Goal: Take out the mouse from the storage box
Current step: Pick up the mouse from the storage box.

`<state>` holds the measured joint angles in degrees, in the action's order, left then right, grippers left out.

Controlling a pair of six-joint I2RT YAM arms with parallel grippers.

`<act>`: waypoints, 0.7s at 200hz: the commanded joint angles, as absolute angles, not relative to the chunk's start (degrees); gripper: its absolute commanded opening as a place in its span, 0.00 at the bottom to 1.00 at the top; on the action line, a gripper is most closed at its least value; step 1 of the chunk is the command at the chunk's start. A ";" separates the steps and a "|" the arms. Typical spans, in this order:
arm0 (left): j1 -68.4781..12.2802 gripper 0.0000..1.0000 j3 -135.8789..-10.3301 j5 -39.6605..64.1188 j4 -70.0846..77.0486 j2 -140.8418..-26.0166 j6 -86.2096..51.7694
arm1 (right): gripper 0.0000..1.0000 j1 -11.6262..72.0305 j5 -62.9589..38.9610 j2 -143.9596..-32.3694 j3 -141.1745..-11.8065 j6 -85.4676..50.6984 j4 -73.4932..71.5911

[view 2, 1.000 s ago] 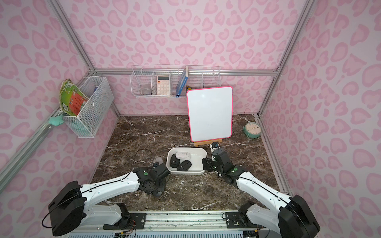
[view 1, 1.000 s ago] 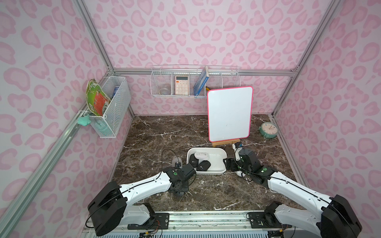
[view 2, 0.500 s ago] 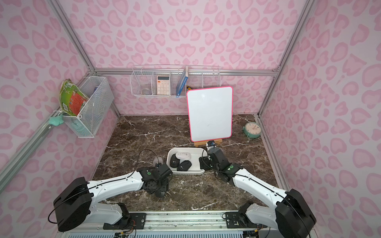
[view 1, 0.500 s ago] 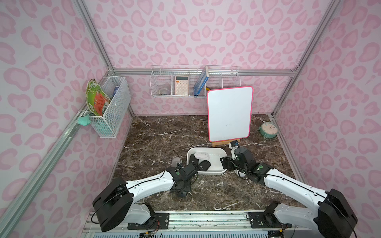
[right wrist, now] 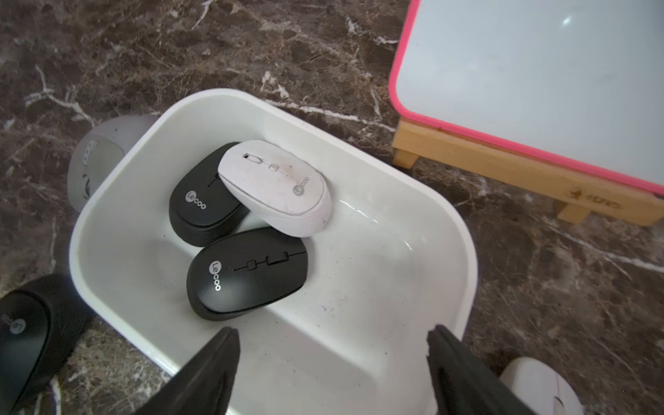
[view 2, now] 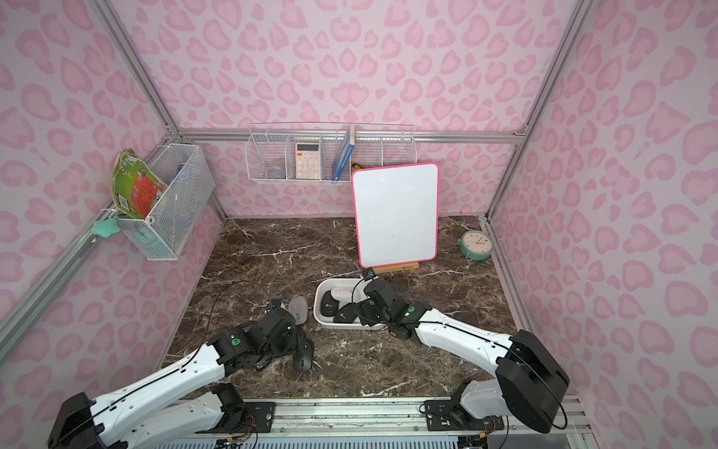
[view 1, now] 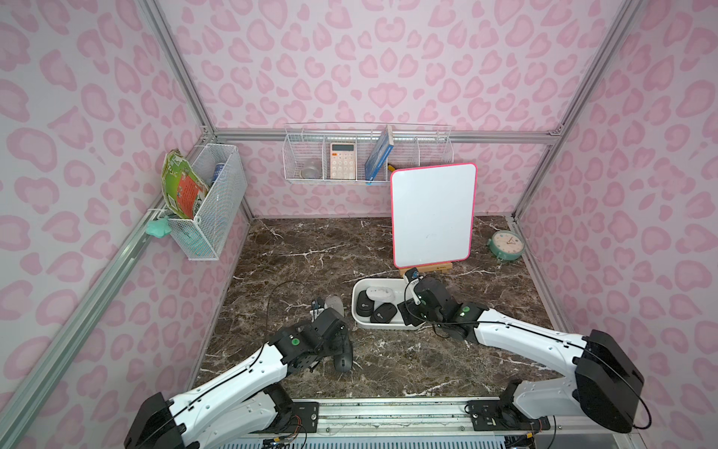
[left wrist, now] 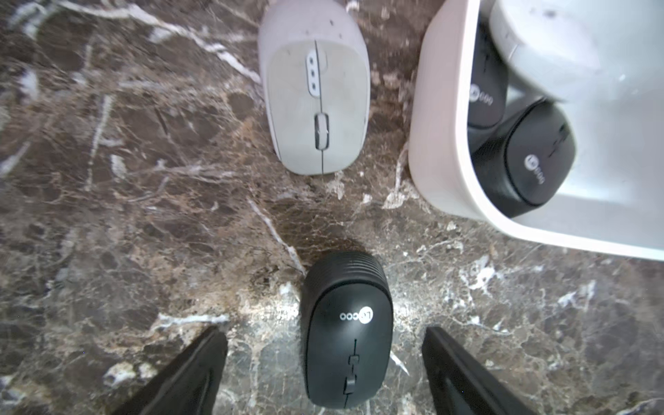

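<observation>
The storage box (view 1: 354, 313) sits near the middle of the bench (view 1: 295, 248), a little toward 3 o'clock, in both top views. From the right wrist, three mice show bunched at the end of the box nearer the left arm. A white mouse (right wrist: 276, 187) lies partly over one boxed black mouse (right wrist: 203, 206), and a second boxed black mouse (right wrist: 248, 273) lies against them.

The right hand (right wrist: 332, 332) hangs over the bare end of the box, its fingers wide apart and holding nothing.

The left hand (left wrist: 325, 332) is low over the bench at 7 o'clock from the box. Its fingers are spread wide on either side of a loose black mouse (left wrist: 346, 334). That mouse lies flat on the bench with a gap at each flank, touching neither finger.

A grey mouse (left wrist: 316, 93) lies on the bench at 9 o'clock from the box, just beside its wall. A pale mouse (right wrist: 539, 388) shows on the bench outside the box at the edge of the right wrist view. The right arm hides it in the top views.

A whiteboard (view 1: 433, 214) stands on a wooden stand at 12 to 1 o'clock from the box. An alarm clock (view 1: 507, 243) lies at 2 o'clock near the wall.
</observation>
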<state>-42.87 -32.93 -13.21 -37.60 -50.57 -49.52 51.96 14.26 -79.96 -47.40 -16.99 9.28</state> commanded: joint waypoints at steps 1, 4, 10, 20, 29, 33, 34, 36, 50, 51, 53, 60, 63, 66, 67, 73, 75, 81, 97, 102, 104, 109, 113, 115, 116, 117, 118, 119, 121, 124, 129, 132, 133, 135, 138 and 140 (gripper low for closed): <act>-41.00 0.91 -30.67 -16.30 -38.41 -44.12 -49.02 | 0.84 54.64 19.44 -84.08 -50.22 -10.86 10.88; -40.87 0.91 -30.20 -16.63 -38.41 -43.07 -49.02 | 0.84 55.09 19.94 -84.76 -50.63 -10.29 10.75; -40.61 0.91 -29.28 -17.18 -38.51 -41.05 -49.19 | 0.84 55.66 20.80 -85.99 -51.44 -9.67 10.79; -40.26 0.92 -27.78 -18.13 -38.50 -37.87 -49.74 | 0.84 56.03 21.11 -88.05 -53.12 -8.94 11.18; -40.12 0.92 -26.52 -18.69 -38.36 -35.41 -49.81 | 0.84 56.08 20.91 -89.54 -54.45 -8.42 11.34; -40.08 0.92 -25.87 -18.99 -38.27 -34.36 -49.51 | 0.84 56.16 20.92 -90.17 -54.88 -8.10 11.27; -40.08 0.92 -25.72 -19.03 -38.16 -34.05 -49.45 | 0.84 56.25 20.92 -90.31 -55.04 -8.00 11.21; -40.08 0.92 -25.44 -19.06 -38.08 -33.45 -49.41 | 0.84 56.32 20.87 -90.69 -55.24 -7.78 11.13; -40.07 0.93 -24.04 -19.63 -38.88 -30.17 -49.91 | 0.84 56.66 21.55 -92.97 -56.47 -6.25 10.47; -40.03 0.93 -23.97 -19.70 -38.99 -29.98 -50.01 | 0.84 56.63 21.58 -93.16 -56.58 -6.16 10.46; -40.07 0.93 -23.79 -19.80 -39.19 -29.56 -50.14 | 0.84 56.67 21.79 -93.58 -56.82 -6.02 10.46; -39.91 0.93 -23.46 -20.03 -39.73 -28.34 -50.44 | 0.84 56.71 22.26 -94.99 -57.77 -5.49 10.69; -39.90 0.94 -23.33 -20.10 -39.87 -27.92 -50.52 | 0.84 56.69 22.66 -95.67 -58.26 -5.31 10.98; -39.92 0.94 -23.19 -19.95 -39.99 -27.48 -50.62 | 0.84 56.73 22.86 -96.23 -58.86 -5.18 11.27; -39.91 0.94 -23.15 -19.95 -40.12 -27.41 -50.67 | 0.84 56.71 22.94 -96.33 -59.01 -5.14 11.35; -39.87 0.94 -23.08 -19.84 -40.40 -26.73 -50.63 | 0.83 56.69 23.26 -97.73 -60.08 -4.85 11.87; -39.96 0.94 -23.04 -19.86 -40.55 -26.50 -50.71 | 0.83 56.76 23.28 -98.08 -60.46 -4.73 12.00; -39.89 0.94 -22.81 -19.82 -40.63 -26.08 -50.71 | 0.83 56.69 23.28 -99.17 -61.28 -4.36 12.22; -39.82 0.94 -22.46 -19.94 -40.76 -25.67 -50.54 | 0.83 56.74 23.07 -101.23 -62.92 -3.46 11.78; -39.84 0.94 -22.46 -20.08 -41.06 -25.67 -50.61 | 0.83 56.69 23.35 -101.94 -63.56 -3.36 11.85; -39.82 0.94 -22.51 -20.12 -41.14 -25.67 -50.62 | 0.83 56.69 23.37 -102.26 -63.86 -3.30 11.95; -39.86 0.94 -22.58 -20.12 -41.28 -25.67 -50.62 | 0.83 56.69 23.93 -102.97 -64.49 -3.15 12.20; -39.82 0.94 -22.67 -20.10 -41.43 -25.59 -50.57 | 0.82 56.76 24.37 -103.59 -65.02 -3.00 12.49; -39.84 0.94 -22.67 -20.12 -41.47 -25.62 -50.55 | 0.82 56.75 24.70 -103.95 -65.34 -2.93 12.64; -39.83 0.94 -22.72 -20.12 -41.43 -25.64 -50.50 | 0.82 56.76 24.83 -104.09 -65.45 -2.91 12.69; -39.86 0.94 -22.70 -20.13 -41.46 -25.65 -50.47 | 0.82 56.73 24.94 -104.21 -65.60 -2.91 12.76; -39.84 0.94 -22.73 -20.08 -41.43 -25.61 -50.46 | 0.82 56.75 25.08 -104.40 -65.71 -2.86 12.84; -39.87 0.94 -22.70 -20.06 -41.37 -25.60 -50.46 | 0.82 56.72 25.20 -104.54 -65.86 -2.79 12.88; -39.83 0.94 -22.68 -20.04 -41.35 -25.52 -50.38 | 0.82 56.70 25.39 -104.82 -66.12 -2.70 12.95; -39.82 0.95 -22.68 -20.03 -41.25 -25.44 -50.31 | 0.82 56.69 25.65 -105.23 -66.44 -2.50 13.08; -39.81 0.95 -22.59 -19.99 -41.14 -25.29 -50.12 | 0.82 56.69 26.03 -105.87 -66.92 -2.17 13.22; -39.81 0.95 -22.52 -20.03 -41.09 -25.26 -50.02 | 0.82 56.69 26.24 -106.17 -67.12 -2.00 13.11; -39.81 0.95 -22.51 -20.08 -41.02 -25.24 -49.97 | 0.82 56.69 26.30 -106.30 -67.18 -1.92 13.10; -39.81 0.95 -22.50 -20.12 -41.02 -25.16 -49.93 | 0.82 56.69 26.44 -106.51 -67.35 -1.82 13.05; -39.81 0.95 -22.43 -20.13 -40.95 -25.06 -49.92 | 0.82 56.69 26.77 -106.86 -67.54 -1.81 13.01; -39.86 0.95 -22.42 -20.10 -40.91 -25.01 -49.86 | 0.82 56.73 27.00 -107.07 -67.68 -1.77 13.08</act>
